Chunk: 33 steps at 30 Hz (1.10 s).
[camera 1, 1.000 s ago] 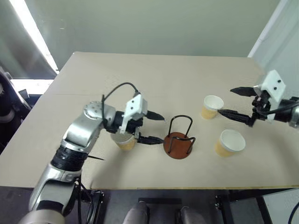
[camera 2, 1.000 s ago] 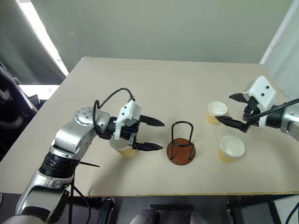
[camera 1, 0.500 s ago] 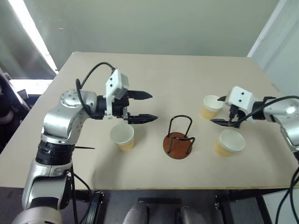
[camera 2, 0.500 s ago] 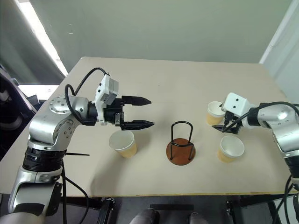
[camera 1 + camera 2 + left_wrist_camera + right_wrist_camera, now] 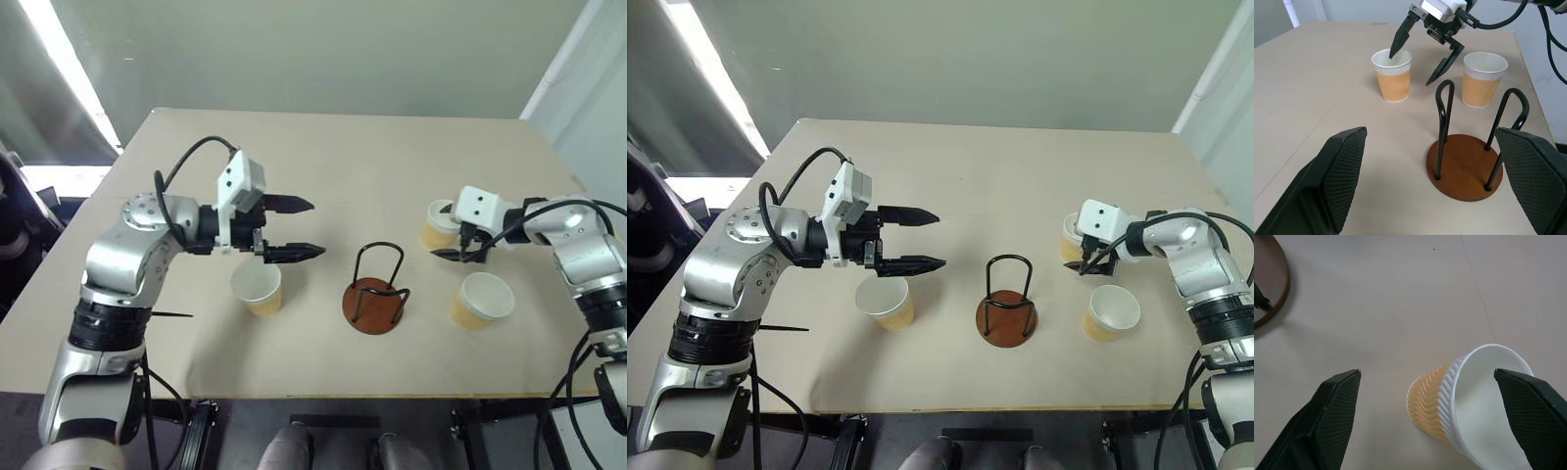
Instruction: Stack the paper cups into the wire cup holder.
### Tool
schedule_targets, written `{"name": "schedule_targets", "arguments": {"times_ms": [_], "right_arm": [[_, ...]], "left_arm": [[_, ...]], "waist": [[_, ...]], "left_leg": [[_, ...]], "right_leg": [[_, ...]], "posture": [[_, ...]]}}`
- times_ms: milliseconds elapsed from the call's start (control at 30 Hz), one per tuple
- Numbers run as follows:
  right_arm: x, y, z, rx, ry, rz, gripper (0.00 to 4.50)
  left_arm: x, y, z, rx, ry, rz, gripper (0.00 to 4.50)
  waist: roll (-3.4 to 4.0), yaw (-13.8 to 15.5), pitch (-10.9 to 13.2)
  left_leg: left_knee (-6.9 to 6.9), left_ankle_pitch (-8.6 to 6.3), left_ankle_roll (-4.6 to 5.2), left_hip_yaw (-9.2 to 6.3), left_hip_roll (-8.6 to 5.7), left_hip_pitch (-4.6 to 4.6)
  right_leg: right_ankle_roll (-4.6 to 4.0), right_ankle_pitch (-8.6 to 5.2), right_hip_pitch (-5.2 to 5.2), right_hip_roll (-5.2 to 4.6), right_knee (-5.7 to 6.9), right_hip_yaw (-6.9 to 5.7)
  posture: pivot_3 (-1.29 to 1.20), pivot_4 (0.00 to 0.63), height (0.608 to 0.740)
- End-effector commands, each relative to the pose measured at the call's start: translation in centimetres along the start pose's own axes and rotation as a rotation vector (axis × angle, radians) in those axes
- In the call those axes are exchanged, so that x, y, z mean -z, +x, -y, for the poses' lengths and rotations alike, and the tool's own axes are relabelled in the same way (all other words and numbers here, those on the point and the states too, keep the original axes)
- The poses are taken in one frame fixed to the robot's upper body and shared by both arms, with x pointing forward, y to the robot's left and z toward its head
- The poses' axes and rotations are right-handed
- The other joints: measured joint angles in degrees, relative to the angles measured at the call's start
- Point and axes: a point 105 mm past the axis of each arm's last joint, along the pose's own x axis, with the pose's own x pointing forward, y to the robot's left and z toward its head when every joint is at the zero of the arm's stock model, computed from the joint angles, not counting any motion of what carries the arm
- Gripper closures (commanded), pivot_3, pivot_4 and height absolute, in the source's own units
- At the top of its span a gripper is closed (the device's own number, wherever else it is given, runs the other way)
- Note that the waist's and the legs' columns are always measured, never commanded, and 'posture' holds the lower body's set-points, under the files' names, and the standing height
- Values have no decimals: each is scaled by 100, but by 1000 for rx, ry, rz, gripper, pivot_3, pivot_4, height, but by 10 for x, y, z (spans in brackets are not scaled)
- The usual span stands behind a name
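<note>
Three tan paper cups stand upright on the table. One paper cup [image 5: 257, 288] is left of the wire cup holder [image 5: 375, 290], which has a brown disc base, black arches and nothing inside. My left gripper [image 5: 316, 228] hangs open above and just behind that cup, pointing toward the holder and touching nothing. A second cup [image 5: 437, 224] stands right of the holder. My right gripper [image 5: 443, 238] is open at it, one finger [image 5: 1392, 49] over its mouth and the other finger [image 5: 1436, 73] outside its wall. The third cup [image 5: 482, 299] stands nearer the front edge.
The beige table [image 5: 323, 147] stretches far behind the cups and holder. Its front edge runs just below the holder, and its right edge lies close behind my right arm. A cable loops over my left forearm.
My left gripper has risen from beside the left cup and drawn back, leaving the cup standing. My right gripper has swung in and down onto the far right cup's rim.
</note>
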Motion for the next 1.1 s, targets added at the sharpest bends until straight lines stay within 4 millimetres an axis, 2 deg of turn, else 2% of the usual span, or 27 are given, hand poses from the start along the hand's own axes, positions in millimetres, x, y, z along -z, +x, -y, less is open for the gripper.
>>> {"name": "schedule_targets", "arguments": {"times_ms": [33, 300, 333, 467, 600, 733, 800, 967, 1100], "right_arm": [[-2, 0, 7, 6, -48, -15, 1253], [8, 5, 7, -21, -58, -55, 4373], [7, 4, 7, -25, -57, -53, 4476], [-3, -4, 7, -43, -38, -4, 4476], [-22, -23, 1, -74, -44, 58, 4476], [-84, -75, -11, -116, -122, 202, 4476], [-104, -89, -20, -132, -139, 240, 4476], [-143, -111, -51, -216, -175, 307, 4476], [-153, -108, -70, -265, -189, 314, 4476]], "left_arm": [[-10, -4, 0, -17, 50, 19, 0], [-8, -4, 0, -22, 50, 11, 0], [-7, -4, 0, -22, 50, 10, 0], [-5, -5, 1, -20, 51, -6, 0], [-2, -8, 2, -16, 49, -28, 0], [5, -17, 0, -16, 44, -79, 0], [5, -19, 0, -18, 43, -83, 0], [9, -18, -2, -14, 41, -89, 0], [9, -12, -3, 2, 49, -81, 0]], "waist": [[0, -2, 0], [0, 2, 0], [0, 2, 0], [1, 1, 0], [2, 7, 1], [7, 15, 4], [6, 14, 4], [0, 4, 3], [0, 2, 3]], "left_leg": [[-1, 0, -1, 0, 0, 0], [-7, -3, -5, 0, 0, 0], [-8, -3, -6, 0, 0, 0], [-13, -5, -9, 0, 1, -1], [-17, -5, -10, -2, 0, -7], [-17, -7, -13, -4, 0, -39], [-18, -7, -14, -4, 0, -48], [-7, -6, -16, -11, -3, -33], [-6, -2, -21, -14, -2, -19]], "right_leg": [[0, 0, 0, 0, 0, 0], [-2, 0, 0, -1, 4, 0], [-2, 0, 0, 0, 4, 0], [-3, 0, 0, 0, 4, -1], [-6, -2, -1, 0, 3, -4], [-7, -3, -26, 0, -2, -8], [-8, -3, -34, 1, -3, -9], [-8, -4, -21, 0, -16, -8], [-11, -6, -15, 0, -11, -8]], "posture": [[0, 150, 740], [0, 150, 740], [0, 150, 740], [0, 150, 740], [0, 150, 740], [0, 150, 740], [0, 150, 740], [0, 150, 740], [0, 150, 740]]}}
